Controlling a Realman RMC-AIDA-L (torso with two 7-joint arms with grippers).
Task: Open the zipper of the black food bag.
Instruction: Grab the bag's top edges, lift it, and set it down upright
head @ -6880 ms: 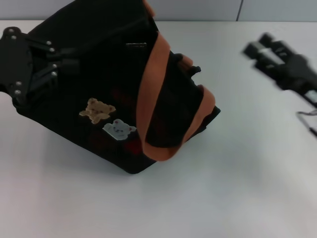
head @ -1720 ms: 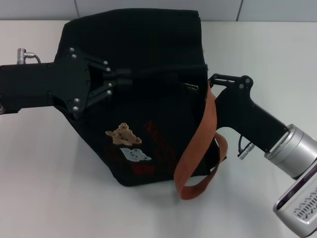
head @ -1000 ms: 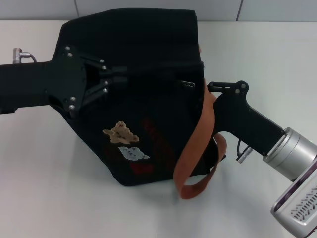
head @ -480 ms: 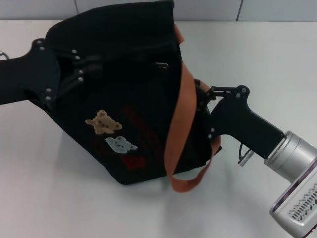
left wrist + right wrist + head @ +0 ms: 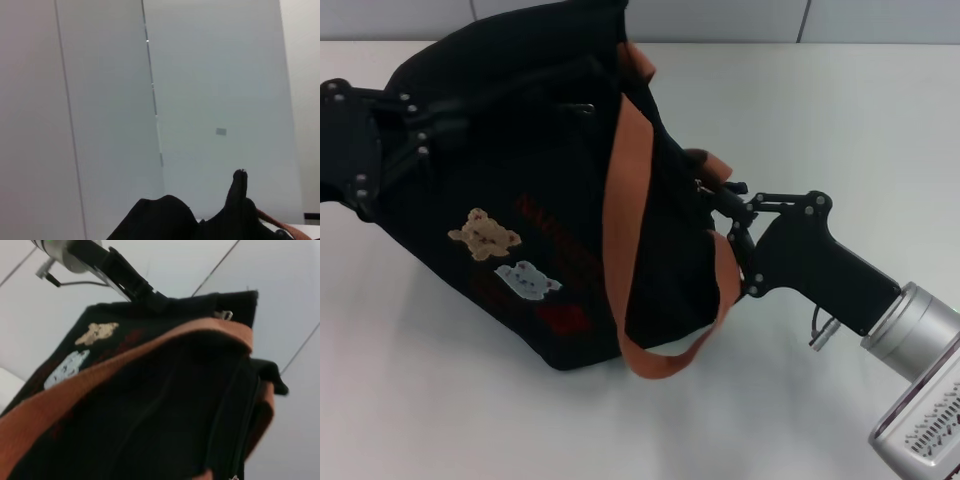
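The zip does not look opened yet, as far as the views show: the bag [image 5: 570,200] lies tilted on the white table [image 5: 840,110], with its front patches facing up and forward, and its top seam seems shut, so the pulling is most likely all left to do. The left gripper [image 5: 405,125] is at the bag's left upper corner, its narrow fingers pressed into the black cloth; whether they truly pinch it cannot be told. The right gripper [image 5: 725,205] is at the bag's right side, just beside the strap [image 5: 625,200], its fingers shut. A small silvery tab [image 5: 585,107] shows near the top edge, well apart from the right gripper; neither gripper is on it, but the right one seems to be on a zip pull at the bag's right end. The right wrist view shows the bag's side from close by, with the strap across it and a small metal piece [image 5: 226,315] at the far corner. The bag is boxy black cloth, soft and slumped, with a tan bear patch [image 5: 482,232] and a pale-blue patch [image 5: 527,279]; the orange-brown strap loops loosely over it and onto the table
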